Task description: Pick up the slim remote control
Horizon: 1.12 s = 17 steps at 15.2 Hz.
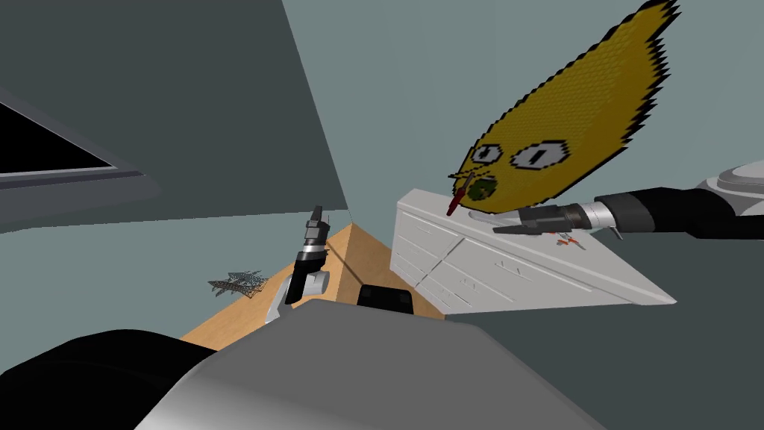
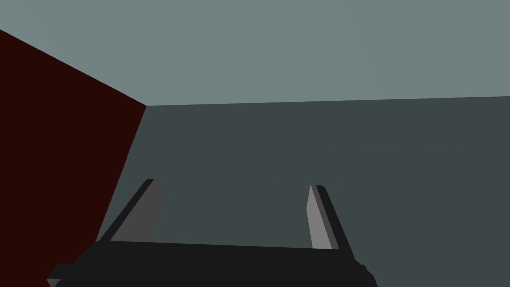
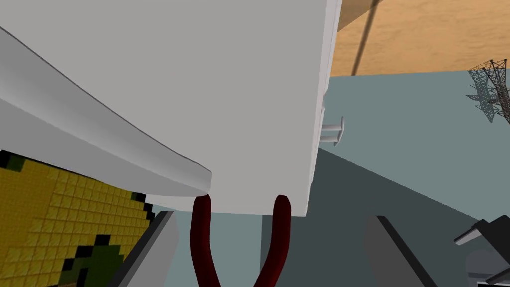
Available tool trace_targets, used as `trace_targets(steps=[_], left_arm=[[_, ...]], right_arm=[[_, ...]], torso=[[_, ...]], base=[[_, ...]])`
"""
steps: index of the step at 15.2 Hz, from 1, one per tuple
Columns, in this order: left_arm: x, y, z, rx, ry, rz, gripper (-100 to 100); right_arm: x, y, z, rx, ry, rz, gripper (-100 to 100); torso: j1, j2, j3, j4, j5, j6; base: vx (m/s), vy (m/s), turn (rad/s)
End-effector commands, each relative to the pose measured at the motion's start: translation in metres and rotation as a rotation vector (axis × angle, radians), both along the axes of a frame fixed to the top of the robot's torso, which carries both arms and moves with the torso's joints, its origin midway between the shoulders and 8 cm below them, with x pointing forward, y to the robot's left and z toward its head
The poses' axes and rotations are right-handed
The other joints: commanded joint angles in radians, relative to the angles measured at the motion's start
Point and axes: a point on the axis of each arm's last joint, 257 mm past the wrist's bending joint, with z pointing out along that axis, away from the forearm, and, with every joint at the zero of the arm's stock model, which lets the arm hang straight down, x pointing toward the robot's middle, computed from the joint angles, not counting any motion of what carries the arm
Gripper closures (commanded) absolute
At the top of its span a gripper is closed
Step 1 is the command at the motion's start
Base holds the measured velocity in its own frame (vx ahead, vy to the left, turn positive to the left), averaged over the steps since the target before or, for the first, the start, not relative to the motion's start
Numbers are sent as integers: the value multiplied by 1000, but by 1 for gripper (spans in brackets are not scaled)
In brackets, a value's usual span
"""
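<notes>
Right gripper (image 3: 271, 216) wide open and empty over white dresser (image 3: 249, 99), dark red handles (image 3: 199, 239) between its fingers (image 3: 159, 249); slim white slab (image 3: 99, 144) just beside, likely the remote, not yet grasped, closing and lift left to do

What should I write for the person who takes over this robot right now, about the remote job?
Right gripper: open, empty, over the white dresser top.
Left gripper: open, empty, pointing up at my left.
Slim white bar, probably the remote: on the dresser top, near the yellow pixel-face thing. Two dark red handles show between the right fingers.
Done: arm is at the dresser.
Left: centre on the bar, close, lift.
</notes>
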Motion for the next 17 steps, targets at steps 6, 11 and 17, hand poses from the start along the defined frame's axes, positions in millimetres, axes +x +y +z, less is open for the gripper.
trace_targets(steps=[6,11,17], left_arm=[[0,0,0,0,0,0,0],[0,0,0,0,0,0,0],[0,0,0,0,0,0,0]], right_arm=[[4,-18,3,-178,82,29,-100],[5,-30,3,-280,137,41,-100],[3,-49,-1,-419,232,53,-100]], torso=[[0,0,0,0,0,0],[0,-1,-1,0,0,0],[-1,-1,-1,0,-1,0]], base=[[-2,-25,79],[5,-28,64],[11,-36,69]])
